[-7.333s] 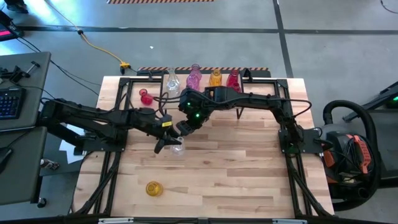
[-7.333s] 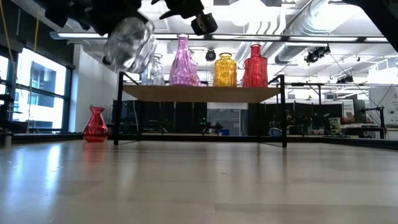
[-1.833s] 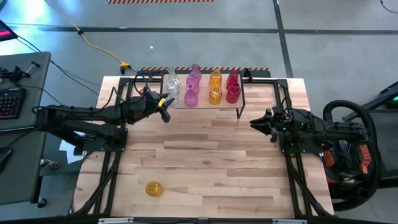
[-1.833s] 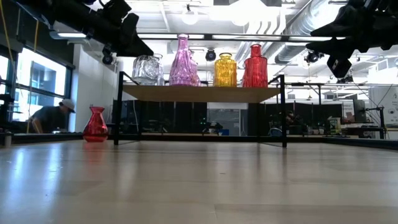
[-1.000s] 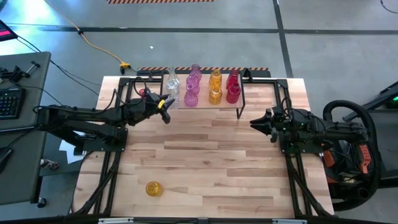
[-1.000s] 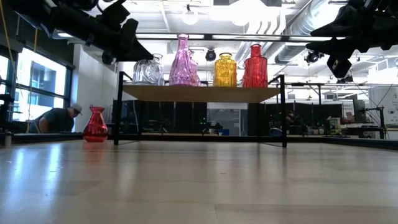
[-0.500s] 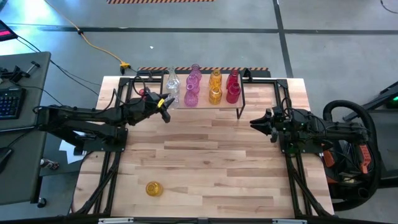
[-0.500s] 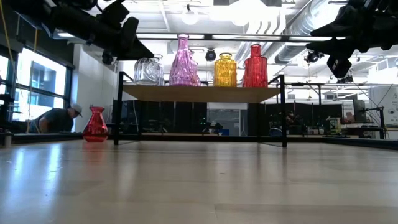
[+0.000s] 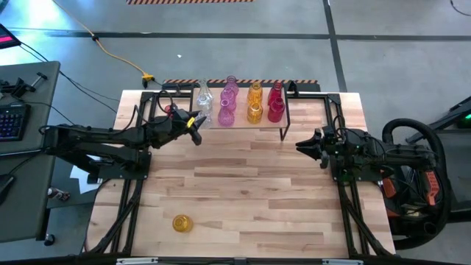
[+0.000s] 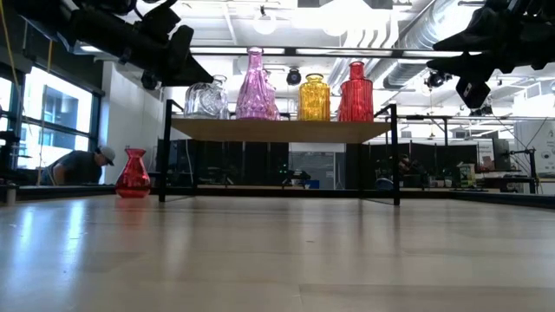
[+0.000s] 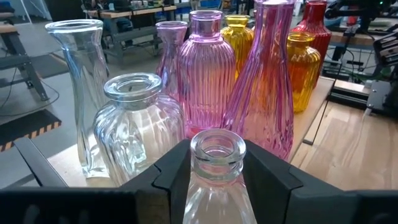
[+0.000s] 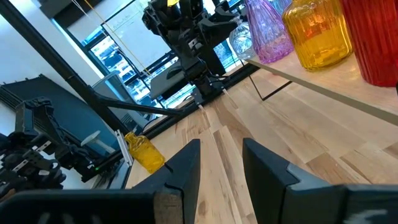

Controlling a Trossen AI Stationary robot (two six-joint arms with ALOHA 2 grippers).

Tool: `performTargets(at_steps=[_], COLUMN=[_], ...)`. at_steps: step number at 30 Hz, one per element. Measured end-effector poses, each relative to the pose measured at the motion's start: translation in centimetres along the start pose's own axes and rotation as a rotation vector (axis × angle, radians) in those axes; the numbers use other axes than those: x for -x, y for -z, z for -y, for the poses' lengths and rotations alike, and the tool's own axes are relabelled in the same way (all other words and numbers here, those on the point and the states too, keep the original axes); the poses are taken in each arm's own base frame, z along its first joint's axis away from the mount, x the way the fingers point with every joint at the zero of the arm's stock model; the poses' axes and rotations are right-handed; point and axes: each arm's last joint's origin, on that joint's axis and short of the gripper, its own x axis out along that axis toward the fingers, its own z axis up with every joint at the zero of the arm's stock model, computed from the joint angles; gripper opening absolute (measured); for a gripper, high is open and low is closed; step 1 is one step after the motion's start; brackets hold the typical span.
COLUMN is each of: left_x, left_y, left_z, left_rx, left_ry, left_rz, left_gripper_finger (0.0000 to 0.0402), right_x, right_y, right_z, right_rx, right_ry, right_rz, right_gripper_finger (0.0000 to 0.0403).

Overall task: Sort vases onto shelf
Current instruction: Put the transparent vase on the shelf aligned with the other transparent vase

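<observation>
While the clear vase [image 11: 216, 186] is clamped: the left gripper [image 11: 216, 163] is closed around its neck, and the vase stands at the shelf's [image 10: 286, 130] left front corner.
Vase position: it is just beside the round clear vase [image 11: 134, 134] and the tall clear vase [image 11: 78, 93], with pink vases [image 11: 208, 74] close behind.
Step in hand: judge this as the set-down; confirm the base is flat on the board before you release.
Release: part the jaws only enough to free the neck, then draw the gripper straight back, away from the neighbouring glass.
Risk: a sideways drift is likely to knock the round clear vase.
Shelf contents: clear at the left, then pink, amber [image 10: 314, 97] and red [image 10: 355, 91], one colour per column.
Not yet shelved: one red vase [image 10: 133, 172] stands on the table [image 9: 257, 191] left of the shelf; one amber vase [image 9: 181, 222] stands near the front edge.
Right gripper [image 12: 221, 163]: open, empty, waiting right of the shelf.
</observation>
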Motion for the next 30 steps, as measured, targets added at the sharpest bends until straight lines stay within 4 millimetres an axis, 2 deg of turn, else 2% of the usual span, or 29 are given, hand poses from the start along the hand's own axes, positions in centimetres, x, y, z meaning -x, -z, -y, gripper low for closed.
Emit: performTargets(at_steps=[24,30], left_x=[-0.9,-1.1], left_y=[0.3,0.3], left_z=[-0.2,-0.3], left_rx=[0.053,0.051], left_ry=[0.002,-0.009], left_rz=[-0.003,-0.004], left_gripper_finger=[0.0130,0.0154], right_x=[0.0,0.0], right_y=[0.0,0.0], right_z=[0.0,0.0], right_rx=[0.000,0.000], right_ry=[0.000,0.000], right_rz=[0.000,0.000], right_gripper_finger=[0.0103,0.0103])
